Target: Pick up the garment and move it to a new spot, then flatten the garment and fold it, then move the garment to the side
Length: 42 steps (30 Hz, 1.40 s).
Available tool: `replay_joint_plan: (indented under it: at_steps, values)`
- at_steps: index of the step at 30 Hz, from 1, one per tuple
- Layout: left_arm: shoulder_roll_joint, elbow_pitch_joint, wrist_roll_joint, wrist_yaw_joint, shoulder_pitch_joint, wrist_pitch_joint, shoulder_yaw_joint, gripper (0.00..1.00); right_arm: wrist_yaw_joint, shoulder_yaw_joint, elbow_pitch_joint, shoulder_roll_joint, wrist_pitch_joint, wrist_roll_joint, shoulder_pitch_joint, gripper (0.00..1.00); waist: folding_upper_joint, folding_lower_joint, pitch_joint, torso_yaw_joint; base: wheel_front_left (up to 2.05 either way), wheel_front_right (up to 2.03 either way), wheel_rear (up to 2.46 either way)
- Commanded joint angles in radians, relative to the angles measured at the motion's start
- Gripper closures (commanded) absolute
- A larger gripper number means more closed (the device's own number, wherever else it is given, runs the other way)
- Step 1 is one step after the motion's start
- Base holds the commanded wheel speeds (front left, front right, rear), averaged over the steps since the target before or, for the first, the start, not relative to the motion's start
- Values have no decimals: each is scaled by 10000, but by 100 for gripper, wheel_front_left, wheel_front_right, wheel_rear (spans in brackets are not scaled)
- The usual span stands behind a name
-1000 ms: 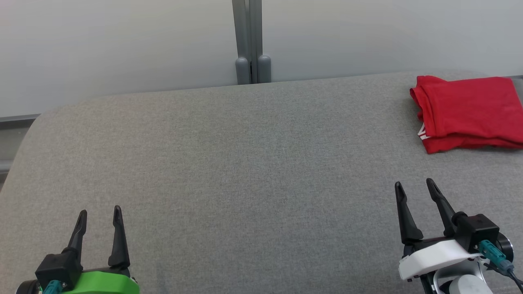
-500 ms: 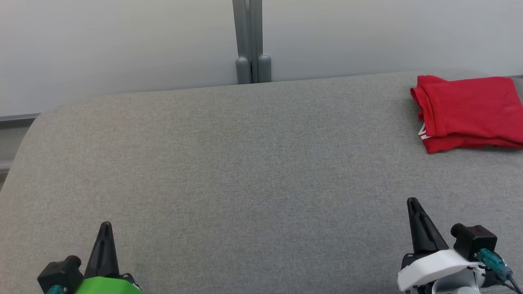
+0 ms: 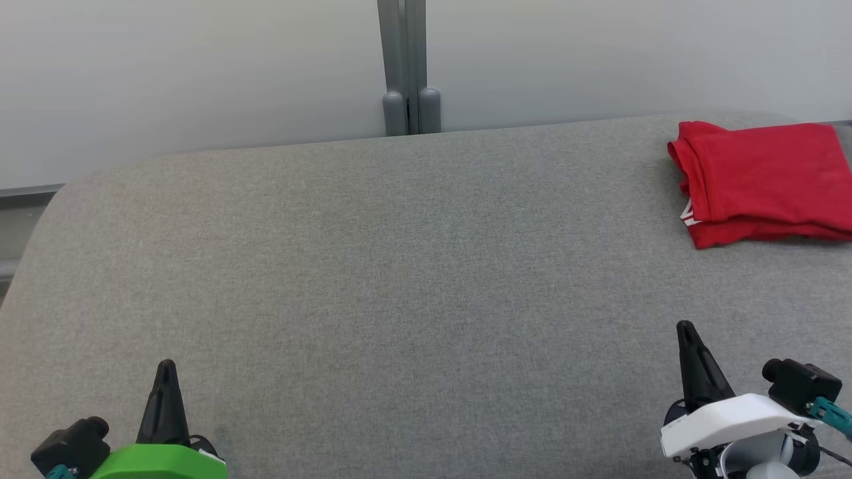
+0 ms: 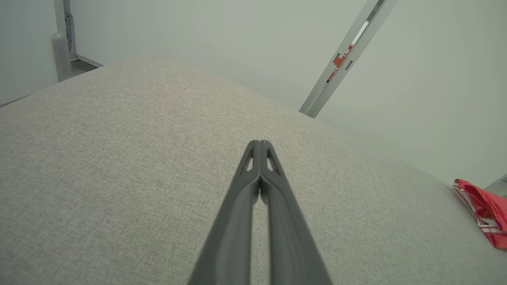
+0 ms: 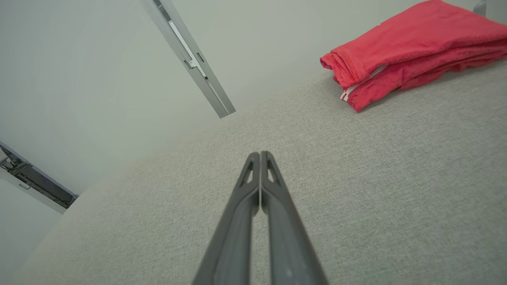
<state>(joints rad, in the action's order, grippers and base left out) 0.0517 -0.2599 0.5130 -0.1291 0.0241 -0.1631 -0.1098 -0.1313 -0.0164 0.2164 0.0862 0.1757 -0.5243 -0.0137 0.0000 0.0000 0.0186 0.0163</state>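
A red garment (image 3: pixel 765 179) lies folded at the far right of the grey upholstered surface (image 3: pixel 399 266), running past the head view's right edge. It shows a white stripe at its near left corner. The right wrist view has the garment (image 5: pixel 408 51) at upper right; the left wrist view catches the garment (image 4: pixel 485 211) at the right edge. My left gripper (image 3: pixel 165 366) sits at the lower left, shut and empty, far from the cloth. My right gripper (image 3: pixel 685 327) is at the lower right, shut with nothing in it, well short of the garment. Both pairs of tips (image 4: pixel 259 143) (image 5: pixel 260 153) press together.
A pale wall runs behind the surface, with a grey vertical post (image 3: pixel 406 66) at its middle. The surface's far left corner (image 3: pixel 60 193) is rounded and drops away to a grey ledge.
Both grippers have closed from open to shut and drawn back toward the bottom of the head view. The garment has stayed where it lay.
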Motion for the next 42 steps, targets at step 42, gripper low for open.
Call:
replay_joint_plan:
  at_steps: [42]
  values:
    - [25, 183, 5770, -14, -896, 1442, -39, 100, 1, 634, 77, -117, -1462, -5768, 811, 100, 0, 0, -86, -64, 0, 0, 0]
